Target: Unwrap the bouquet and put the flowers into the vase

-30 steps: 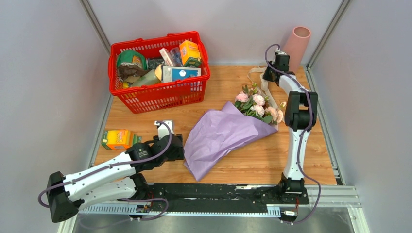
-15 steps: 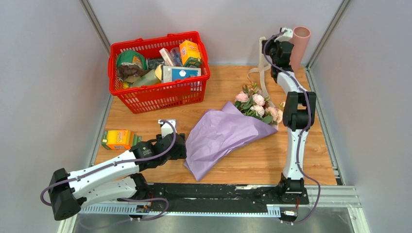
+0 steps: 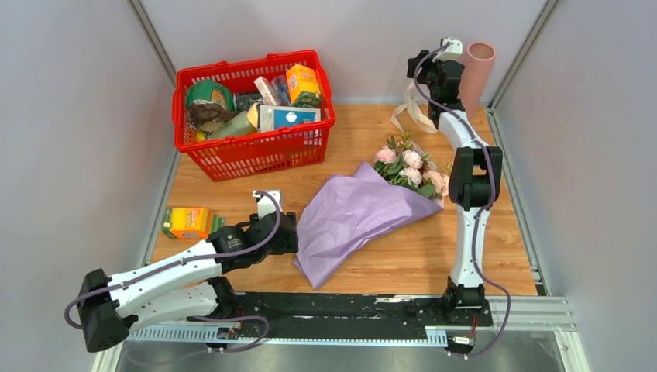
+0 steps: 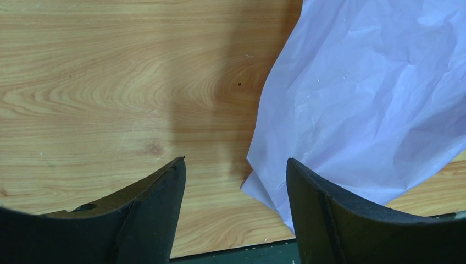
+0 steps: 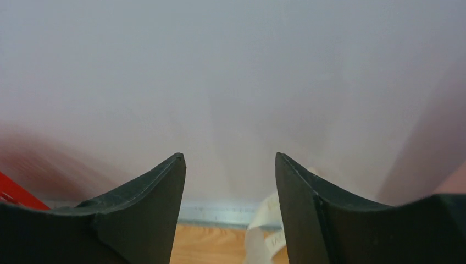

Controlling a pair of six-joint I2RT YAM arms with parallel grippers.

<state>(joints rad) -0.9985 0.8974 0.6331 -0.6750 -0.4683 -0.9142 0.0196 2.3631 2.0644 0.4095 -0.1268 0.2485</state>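
Untying done: cream ribbon hangs by right claw, parted, far right. Parted, empty left claw beside lilac-paper rose bouquet. Next: grip paper edge, peel open.

**Count of things on and around the bench**

One wooden bench carries one red basket. The basket holds at least five packaged groceries, but they are heaped, so the exact number cannot be told.

- **Right of the basket:** one pink vase and one cream ribbon.
- **In front of the basket, to its right:** one bouquet in lilac paper. About five pink roses show, and leaves hide any others.
- **In front of the basket, to its left:** one orange box.

There are two robot arms. Each has one two-fingered claw: the left claw and the right claw.
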